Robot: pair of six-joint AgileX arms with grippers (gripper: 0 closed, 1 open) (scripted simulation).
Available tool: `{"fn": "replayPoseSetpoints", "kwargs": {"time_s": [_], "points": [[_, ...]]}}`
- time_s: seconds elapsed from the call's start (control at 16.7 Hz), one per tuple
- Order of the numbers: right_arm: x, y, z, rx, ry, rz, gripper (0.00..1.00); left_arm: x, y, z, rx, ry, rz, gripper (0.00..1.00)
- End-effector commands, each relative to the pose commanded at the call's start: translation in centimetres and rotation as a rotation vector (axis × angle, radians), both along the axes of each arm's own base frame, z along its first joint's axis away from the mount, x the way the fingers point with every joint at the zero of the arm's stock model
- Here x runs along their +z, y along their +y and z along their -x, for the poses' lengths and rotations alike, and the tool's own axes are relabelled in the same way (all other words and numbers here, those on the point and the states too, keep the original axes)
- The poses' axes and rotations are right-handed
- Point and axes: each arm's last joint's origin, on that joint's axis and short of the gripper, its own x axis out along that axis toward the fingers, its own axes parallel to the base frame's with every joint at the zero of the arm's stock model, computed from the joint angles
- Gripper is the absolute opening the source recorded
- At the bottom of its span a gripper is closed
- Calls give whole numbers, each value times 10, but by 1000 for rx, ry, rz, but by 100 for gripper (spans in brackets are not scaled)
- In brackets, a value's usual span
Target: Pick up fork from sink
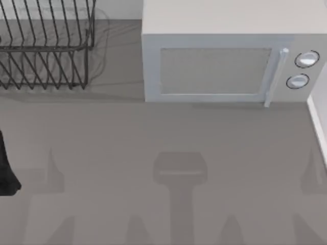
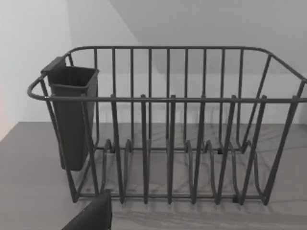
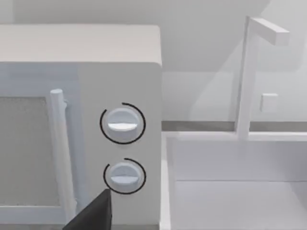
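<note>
Seemingly parked, the left hand (image 2: 91, 215) faces a wire dish rack (image 2: 168, 129) left of the microwave (image 1: 219, 61) on the grey desk (image 1: 163, 153); the right hand (image 3: 93, 213) faces the microwave's dials. Whether either is clenched or released I cannot tell. To the microwave's right lies the white sink (image 3: 235, 191) with its faucet (image 3: 249, 72), where the fork presumably rests, unseen. The microwave's corner crowds that reach.

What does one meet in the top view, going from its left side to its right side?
Left arm at the left edge → dish rack → microwave → its door handle → its two knobs → sink rim at the right edge.
</note>
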Motion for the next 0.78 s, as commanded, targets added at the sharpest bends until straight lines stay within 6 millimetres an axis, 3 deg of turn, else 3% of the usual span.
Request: {"fn": "replayPoseSetpoints", "kwargs": {"time_s": [0.18,0.42,0.6,0.78], "points": [[13,-1,-2,-9,55,9,100,0,0,0,0,0,0,100],[48,-4,-14,-32,211,31,100,0,0,0,0,0,0,100],[79,-8,-37,-50,374,48,100,0,0,0,0,0,0,100],[107,-16,-77,-66,566,62,100,0,0,0,0,0,0,100]]}}
